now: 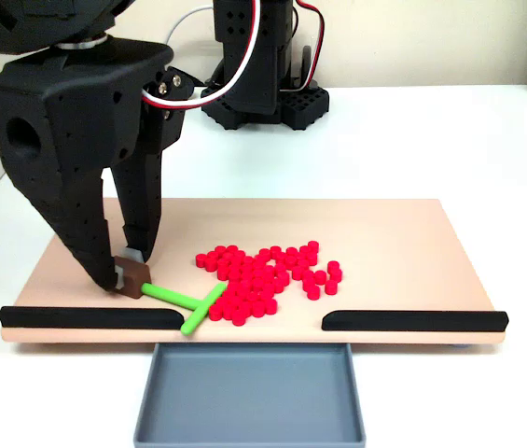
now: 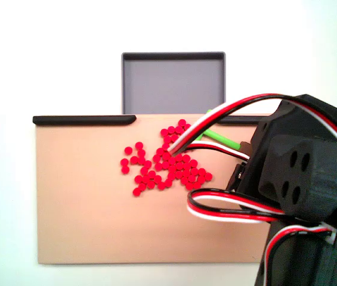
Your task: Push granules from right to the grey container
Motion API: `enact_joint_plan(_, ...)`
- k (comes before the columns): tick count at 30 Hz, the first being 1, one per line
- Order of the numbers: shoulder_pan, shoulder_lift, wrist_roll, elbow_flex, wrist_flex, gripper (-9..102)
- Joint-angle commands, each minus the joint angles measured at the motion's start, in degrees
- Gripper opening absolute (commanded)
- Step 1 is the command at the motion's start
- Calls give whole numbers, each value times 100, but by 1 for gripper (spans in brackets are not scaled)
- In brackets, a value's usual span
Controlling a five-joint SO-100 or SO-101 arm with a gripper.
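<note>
Seen in a fixed view from the front: shallow rectangular slate-grey plastic tray (image 1: 249, 397) at the near edge of the white worktop (image 1: 487, 140), its floor bare, with no pellets inside. Set just behind it, a flat tan board (image 1: 412, 243) with two black strips (image 1: 90, 317) along the near edge and a gap between them facing the tray. Spread over the middle of the board, dozens of tiny bright red cylindrical pellets (image 1: 268, 275), the nearest ones just short of the gap. Lying at the left edge of the pile, a green T-shaped stick (image 1: 188, 301), its crossbar touching the pellets, its stem ending in a small brown block (image 1: 132, 276). Pinched on that block, the black two-finger hand (image 1: 125, 269), fingers nearly closed around it, tips down close to the board. Seen in a fixed view from above and behind: the same grey tray (image 2: 173, 83) at the top, again holding nothing, butted against the far edge of the board (image 2: 96, 214). Scattered around the centre of the board, the red pellets (image 2: 156, 170), some hidden under red, white and black cables (image 2: 228, 211). Visible between the cables, a short stretch of the green stick (image 2: 219, 138). Covering the lower right, the black arm body (image 2: 302, 179).
</note>
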Motion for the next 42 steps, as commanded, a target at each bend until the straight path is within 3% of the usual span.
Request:
enact_joint_plan(1,-18,237,97,-88,35,0)
enact_joint_plan(42,-264,264,958,-88,0,0)
